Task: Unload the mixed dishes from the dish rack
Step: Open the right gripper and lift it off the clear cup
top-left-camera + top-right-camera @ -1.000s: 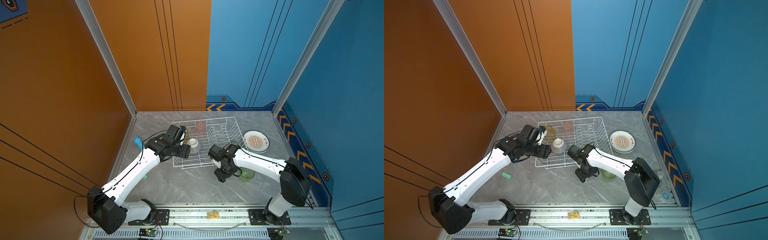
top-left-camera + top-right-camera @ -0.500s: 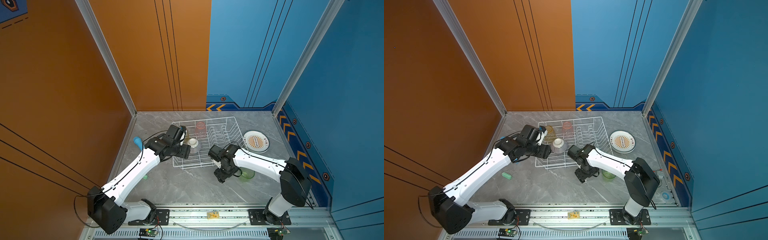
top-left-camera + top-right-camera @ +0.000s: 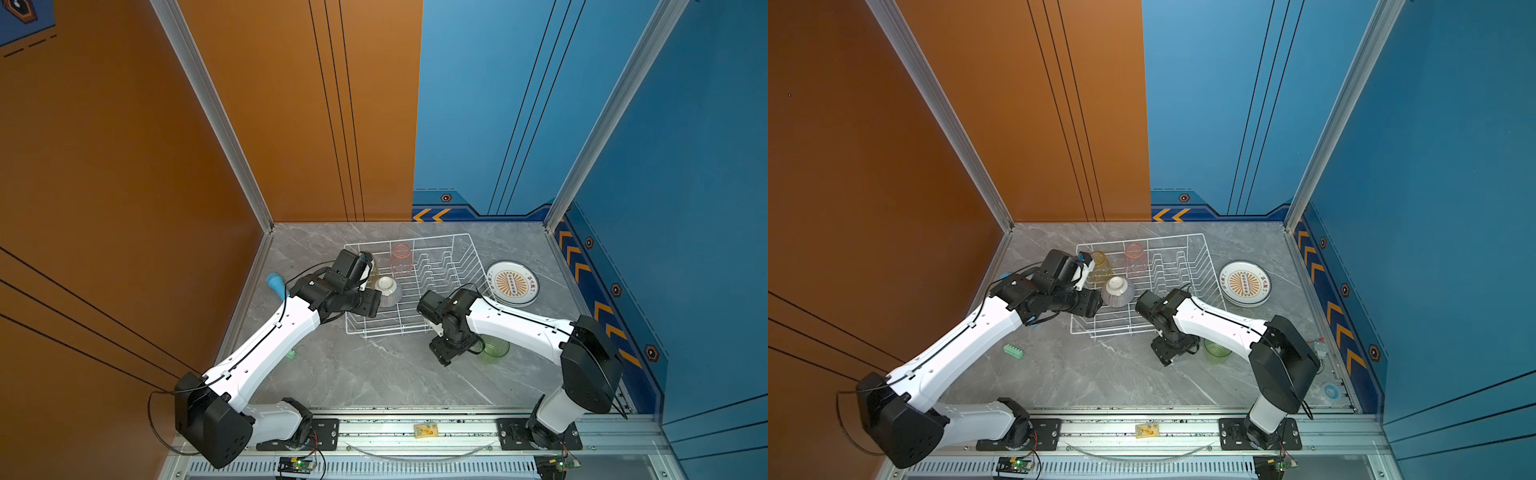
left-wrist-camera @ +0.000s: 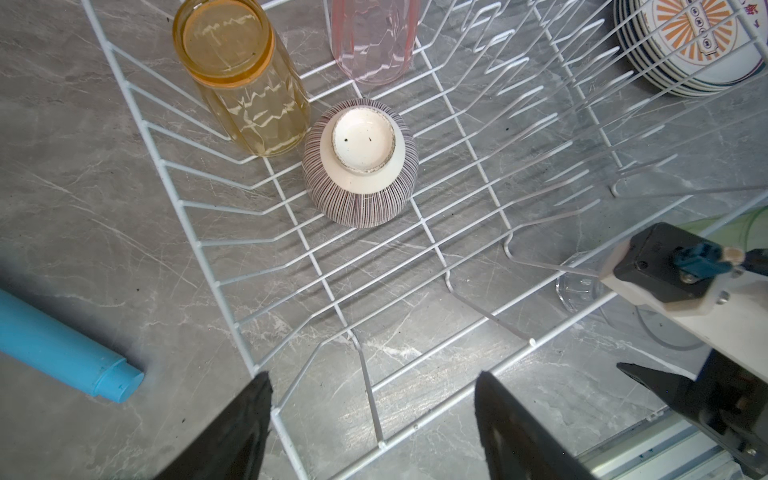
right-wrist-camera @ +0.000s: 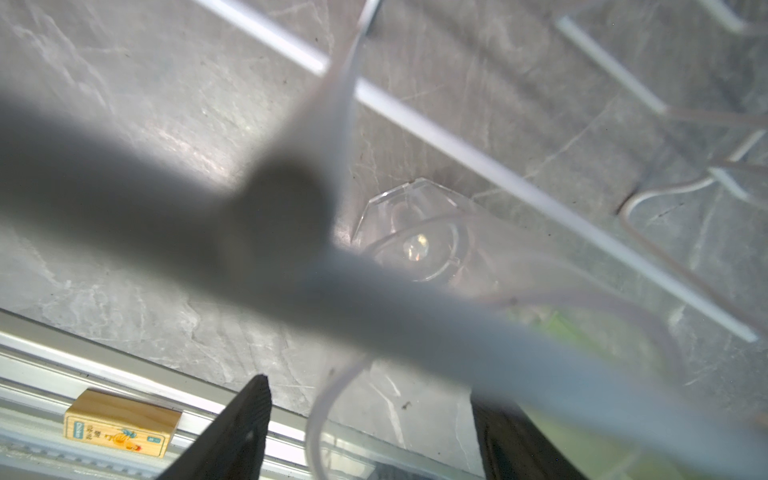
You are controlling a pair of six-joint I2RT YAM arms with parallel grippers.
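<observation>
The dish rack [image 3: 386,332] sat on the grey marbled bench [image 3: 374,374] with three dishes inside it, all near its left end. A yellow tumbler [image 4: 245,79] and a pink tumbler [image 4: 372,41] stood mouth down along the far side. The striped bowl [image 4: 361,166] lay just in front of the yellow tumbler, turned over so its pale foot faced up. The zigzag plate slots held nothing.

The stack of plates [image 3: 512,284] lay flat on the bench just beside the rack's right wall. The green tumbler [image 3: 494,349] stood upright on the bench near the rack's front right corner, beside the right arm.

The left pincer [image 4: 372,376] hung over the rack's near left corner, fingers spread wide with only wire and bench between them. In both top views it was just beside the bowl.

The right pincer [image 5: 368,386] pointed down at the bench outside the rack's front edge, its fingers wide apart around the clear tumbler [image 5: 411,232]. One finger showed a gap to the glass (a blurred cable hid much of the other side).

A light-blue cylinder [image 4: 62,345] lay on the bench left of the rack, and a small green block [image 3: 1013,351] lay nearer the front.
</observation>
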